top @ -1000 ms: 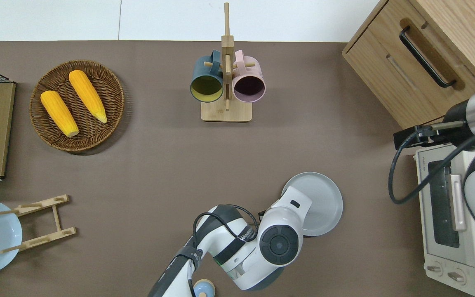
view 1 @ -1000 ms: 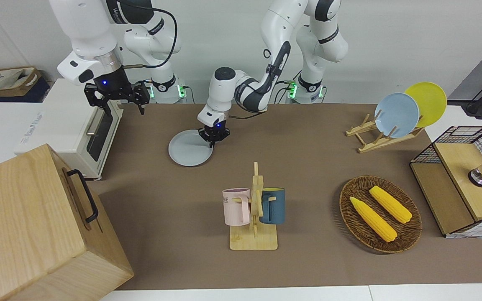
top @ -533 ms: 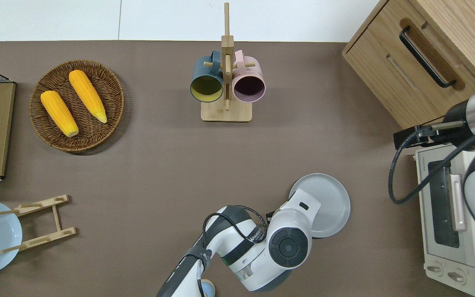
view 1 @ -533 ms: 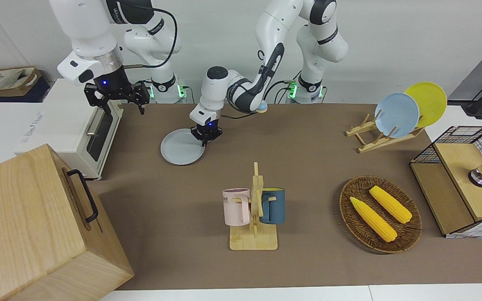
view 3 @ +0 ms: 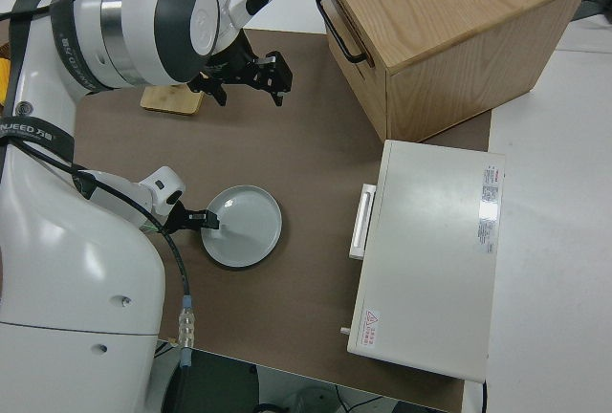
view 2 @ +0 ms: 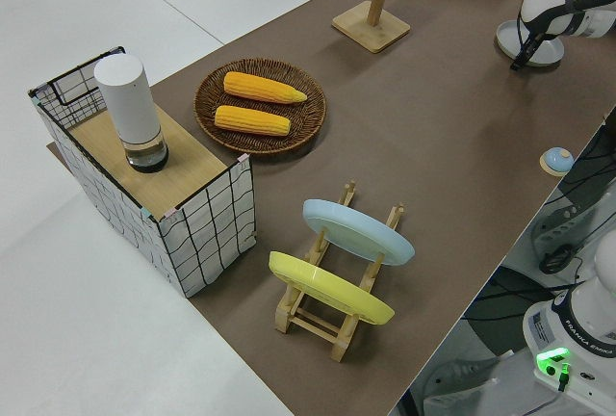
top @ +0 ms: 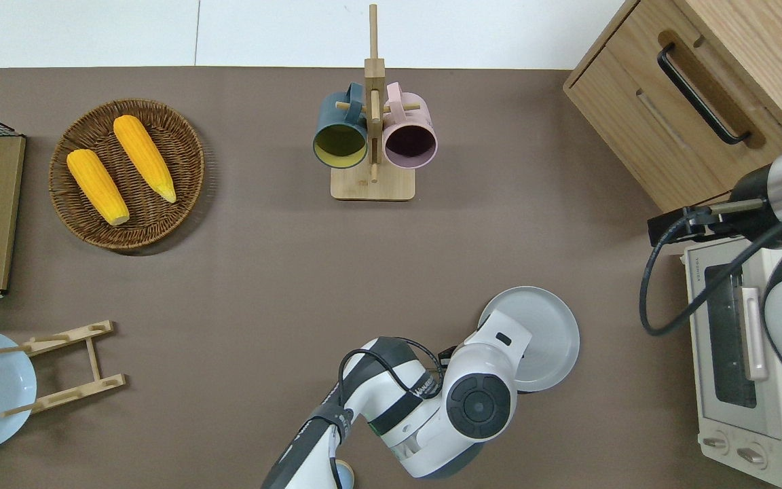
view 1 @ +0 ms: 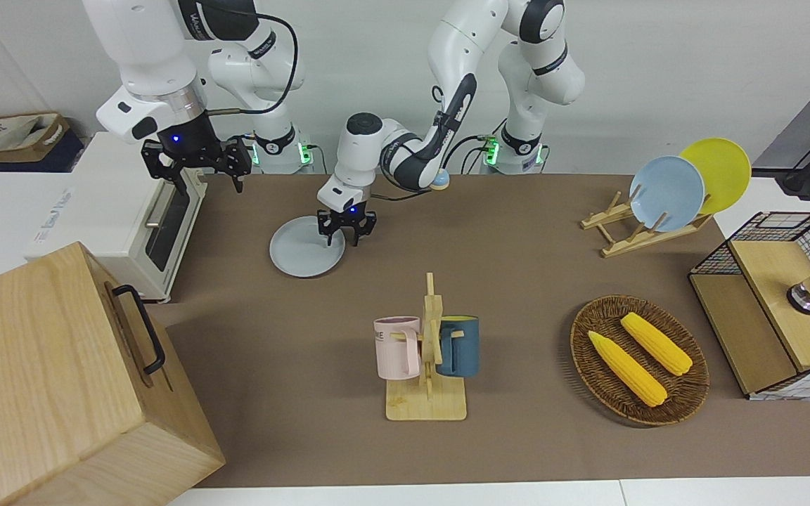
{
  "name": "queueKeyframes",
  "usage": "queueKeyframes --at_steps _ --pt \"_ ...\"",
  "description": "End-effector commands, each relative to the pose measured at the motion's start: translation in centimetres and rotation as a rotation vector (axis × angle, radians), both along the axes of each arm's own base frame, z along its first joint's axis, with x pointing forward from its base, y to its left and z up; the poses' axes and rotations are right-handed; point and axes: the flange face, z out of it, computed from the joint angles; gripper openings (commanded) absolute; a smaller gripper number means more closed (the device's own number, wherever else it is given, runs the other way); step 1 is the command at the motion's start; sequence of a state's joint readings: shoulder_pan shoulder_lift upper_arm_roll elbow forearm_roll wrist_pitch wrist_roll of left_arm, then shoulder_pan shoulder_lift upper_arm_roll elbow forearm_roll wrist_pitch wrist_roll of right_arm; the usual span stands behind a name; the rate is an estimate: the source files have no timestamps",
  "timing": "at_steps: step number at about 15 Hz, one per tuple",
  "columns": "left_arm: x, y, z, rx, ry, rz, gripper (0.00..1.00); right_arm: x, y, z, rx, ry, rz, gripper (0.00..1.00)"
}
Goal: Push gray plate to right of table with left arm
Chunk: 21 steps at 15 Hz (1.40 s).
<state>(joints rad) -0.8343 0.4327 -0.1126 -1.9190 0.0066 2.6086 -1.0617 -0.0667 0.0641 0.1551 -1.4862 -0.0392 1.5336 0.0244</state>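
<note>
The gray plate (view 1: 303,249) lies flat on the brown table (view 1: 517,281) near the robots, toward the right arm's end; it also shows in the overhead view (top: 547,329) and the right side view (view 3: 249,231). My left gripper (view 1: 344,237) is open and low at the plate's edge that faces the left arm's end, one finger over the plate and one just off its rim. In the overhead view the left arm's wrist (top: 482,401) hides the fingers. My right gripper (view 1: 197,169) is open and parked.
A white toaster oven (view 1: 124,211) and a wooden cabinet (view 1: 60,379) stand at the right arm's end. A mug rack (view 1: 426,365) stands mid-table, farther from the robots. A corn basket (view 1: 638,358) and a rack with sky-blue and yellow plates (view 1: 665,193) stand toward the left arm's end.
The left gripper slid the gray plate toward the right arm's end of the table. Its fingers, together before, now stand apart. The right arm has not moved.
</note>
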Motion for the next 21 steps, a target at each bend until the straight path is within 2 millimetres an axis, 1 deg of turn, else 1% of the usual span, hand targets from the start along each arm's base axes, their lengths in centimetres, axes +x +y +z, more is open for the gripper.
queueKeyframes --at_steps 1,4,6,8,10,12,13,14,16,18,19,21 --pt "0.3 -0.4 0.2 0.007 -0.009 0.009 0.98 -0.3 0.0 0.3 0.006 0.004 -0.004 0.983" --pt "0.8 0.3 0.5 0.03 0.0 0.013 0.99 -0.3 0.0 0.3 0.006 0.004 -0.004 0.983" --pt "1.1 1.0 1.5 0.052 0.01 0.02 0.99 -0.3 0.0 0.3 0.006 0.004 -0.004 0.983" --pt "1.9 2.4 2.5 0.077 0.025 0.04 0.99 -0.3 0.0 0.3 0.006 0.004 -0.004 0.983" --pt "2.9 4.3 3.5 0.098 0.034 0.056 0.99 -0.3 0.0 0.3 0.006 0.004 -0.004 0.983" --pt "3.8 6.8 4.8 0.106 0.031 0.061 0.99 -0.3 0.0 0.3 0.006 0.004 -0.004 0.983" --pt "4.1 8.1 5.5 0.105 0.026 0.058 0.99 -0.3 0.0 0.3 0.006 0.004 -0.004 0.983" --pt "4.2 8.9 6.0 0.105 0.021 0.051 0.99 -0.3 0.0 0.3 0.006 0.004 -0.004 0.983" --pt "5.3 11.3 6.9 0.112 0.016 0.051 0.99 -0.3 0.0 0.3 0.006 0.004 -0.004 0.983" --pt "6.3 13.2 7.9 0.124 0.028 0.035 0.99 -0.3 0.0 0.3 0.006 0.004 -0.006 0.983" --pt "6.8 14.4 8.6 0.122 0.045 0.03 0.99 -0.3 0.0 0.3 0.006 0.004 -0.004 0.983" --pt "8.2 18.0 10.7 0.111 0.08 -0.002 0.99 -0.3 0.0 0.4 0.006 0.002 -0.006 0.983"
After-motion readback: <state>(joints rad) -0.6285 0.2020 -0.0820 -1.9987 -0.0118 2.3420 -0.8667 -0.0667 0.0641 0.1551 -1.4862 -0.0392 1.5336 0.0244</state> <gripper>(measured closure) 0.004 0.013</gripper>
